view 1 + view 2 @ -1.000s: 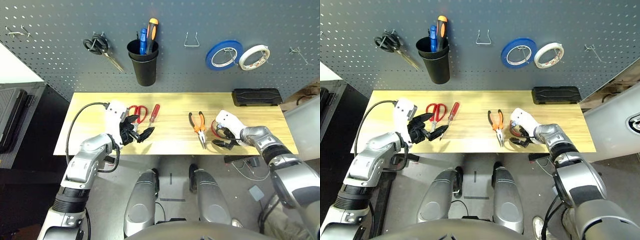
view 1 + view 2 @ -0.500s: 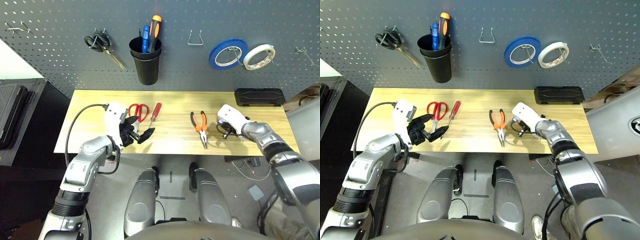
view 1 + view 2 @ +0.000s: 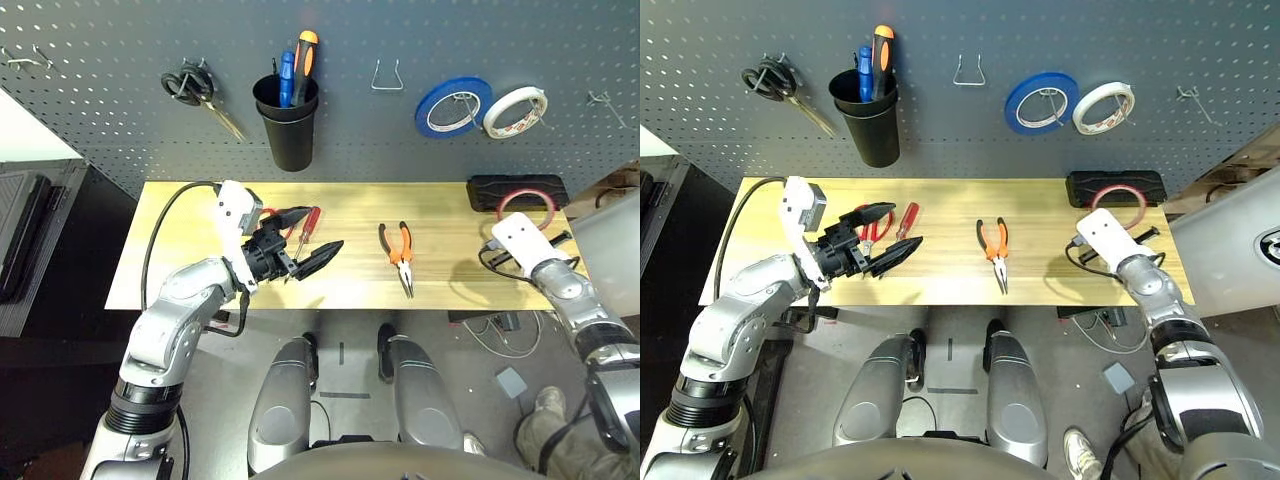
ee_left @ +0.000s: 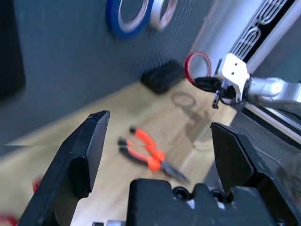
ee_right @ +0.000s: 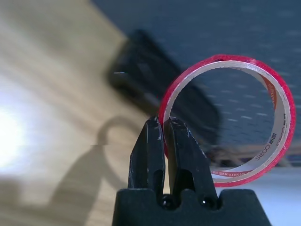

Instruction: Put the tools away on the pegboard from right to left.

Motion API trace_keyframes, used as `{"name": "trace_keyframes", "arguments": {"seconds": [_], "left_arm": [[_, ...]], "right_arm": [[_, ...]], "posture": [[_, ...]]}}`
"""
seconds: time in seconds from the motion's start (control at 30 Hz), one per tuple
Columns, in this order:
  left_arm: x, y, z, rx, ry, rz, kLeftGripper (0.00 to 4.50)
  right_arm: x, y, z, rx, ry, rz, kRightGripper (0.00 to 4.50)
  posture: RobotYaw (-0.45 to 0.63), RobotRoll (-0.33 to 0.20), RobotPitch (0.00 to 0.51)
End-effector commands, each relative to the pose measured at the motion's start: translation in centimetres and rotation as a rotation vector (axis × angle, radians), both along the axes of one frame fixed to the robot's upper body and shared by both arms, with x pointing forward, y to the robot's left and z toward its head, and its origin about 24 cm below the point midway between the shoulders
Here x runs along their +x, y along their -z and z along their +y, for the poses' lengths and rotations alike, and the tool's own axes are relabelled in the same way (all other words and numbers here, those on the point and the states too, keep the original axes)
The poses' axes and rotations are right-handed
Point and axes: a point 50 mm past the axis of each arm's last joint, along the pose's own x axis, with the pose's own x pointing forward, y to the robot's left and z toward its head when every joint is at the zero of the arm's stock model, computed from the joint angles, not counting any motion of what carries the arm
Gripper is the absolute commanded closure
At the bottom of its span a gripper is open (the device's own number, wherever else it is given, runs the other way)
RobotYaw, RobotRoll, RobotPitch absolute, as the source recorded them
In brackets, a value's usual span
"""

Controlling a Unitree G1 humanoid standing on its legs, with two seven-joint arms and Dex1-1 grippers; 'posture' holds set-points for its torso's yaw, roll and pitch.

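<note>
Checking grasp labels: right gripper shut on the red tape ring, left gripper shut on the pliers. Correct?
Half right. The left gripper is open and empty; the pliers lie on the table, as the left wrist view shows. The right gripper is shut on the red tape ring.

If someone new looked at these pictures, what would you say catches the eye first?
Most striking is the thin red tape ring, pinched by its edge in the right gripper and held up above the table's right end, near the black case. Next comes the left gripper, open above the red-handled scissors and screwdriver. The orange-and-black pliers lie alone mid-table.
</note>
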Motion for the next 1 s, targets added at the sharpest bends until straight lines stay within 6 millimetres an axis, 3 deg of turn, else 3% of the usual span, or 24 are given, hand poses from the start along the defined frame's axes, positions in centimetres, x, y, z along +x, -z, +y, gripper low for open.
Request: {"name": "trace_keyframes", "arguments": {"seconds": [0.03,0.3,0.67,0.87,1.0], "left_arm": [[0.0,-1.3,-0.9,0.017,0.013,-0.097,0.00],[-0.6,-3.9,-2.3,0.008,0.091,-0.223,0.00],[-1.4,-4.6,-3.9,-0.010,0.191,-0.230,0.00],[-1.3,-4.5,-4.2,-0.005,0.210,-0.227,0.00],[-1.0,-4.6,-4.4,-0.008,0.218,-0.226,0.00]], "right_arm": [[-1.2,-0.7,-1.6,-0.012,0.019,-0.060,4.49],[-2.3,-2.9,-3.9,-0.071,0.031,-0.167,4.49],[-3.2,-4.2,-4.8,-0.152,0.001,-0.240,4.49],[-2.8,-5.4,-4.9,-0.199,0.005,-0.299,4.49],[-1.5,-6.5,-4.7,-0.182,0.030,-0.330,4.49]], "posture": [[0.13,0.000,0.230],[0.13,0.000,0.231],[0.13,0.000,0.231],[0.13,0.000,0.231],[0.09,0.000,0.220]]}}
